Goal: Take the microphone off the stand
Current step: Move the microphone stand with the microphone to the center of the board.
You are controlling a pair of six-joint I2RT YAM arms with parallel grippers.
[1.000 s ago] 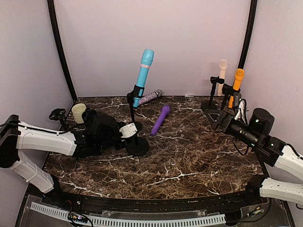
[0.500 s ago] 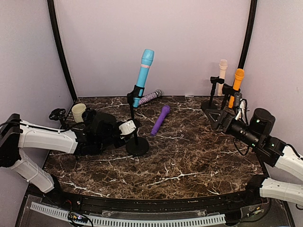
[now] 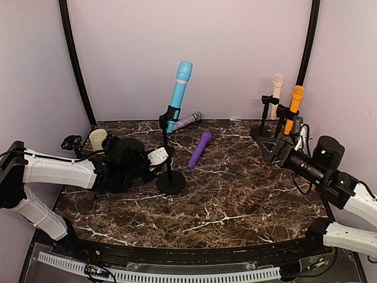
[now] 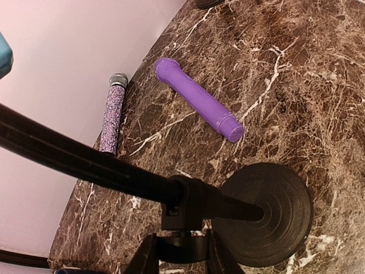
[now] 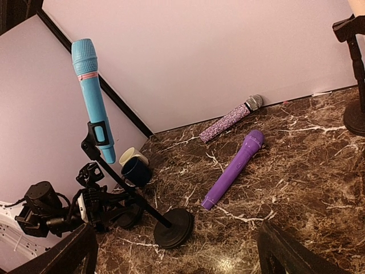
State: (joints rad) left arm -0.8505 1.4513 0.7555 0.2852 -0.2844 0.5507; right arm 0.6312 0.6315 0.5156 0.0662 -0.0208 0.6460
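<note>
Count, microphones: five. Stands carrying one: three. Cups: two.

Reference for all positions: the black microphone stand with the round flat base (image 3: 170,183), standing on the dark brown marble-pattern tabletop (image 3: 235,200).

The light blue plastic microphone (image 3: 178,94) you are after sits in the clip at the top of that stand's pole. It is head up and leaning slightly right.

The smooth purple microphone (image 3: 200,149) lies flat just right of and behind the stand's base, apart from it. The purple glitter microphone with the silver mesh head (image 3: 187,122) lies flat further behind the stand, near the back wall.

The cream microphone (image 3: 275,94) and the orange microphone (image 3: 294,106) are each clipped upright in their own black stands, well to the right and rear of the reference stand.

The cream cup (image 3: 98,140) and the dark blue cup (image 5: 137,171) sit together, well to the stand's left.

Your left gripper (image 4: 179,254) is low at the stand's left side. Its fingers are drawn in to a narrow gap on either side of the collar on the lower pole, just above the base. You cannot tell from either view whether the pads actually press on the pole.

Your right gripper (image 3: 272,148) is well to the stand's right, close by the orange microphone's stand. Its jaws are spread fully wide with nothing between them.
</note>
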